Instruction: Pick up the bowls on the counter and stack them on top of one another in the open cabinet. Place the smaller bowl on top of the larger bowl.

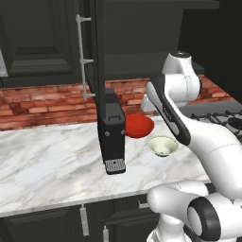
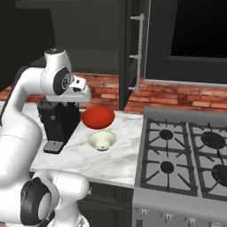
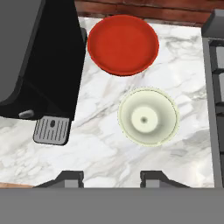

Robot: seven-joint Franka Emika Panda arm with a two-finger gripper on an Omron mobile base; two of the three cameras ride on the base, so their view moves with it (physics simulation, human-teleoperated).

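Sitting apart, bowls [image 3: 123, 43] near counter [image 3: 100, 144] edge.

Base views flanking — counter [image 1: 56, 156] shared

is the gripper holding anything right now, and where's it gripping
Nothing is held. The gripper hangs above the counter with bare marble between its tips; the red bowl and cream bowl sit untouched.

larger bowl [image 3: 123, 43] behind smaller bowl [image 3: 148, 116] — apart
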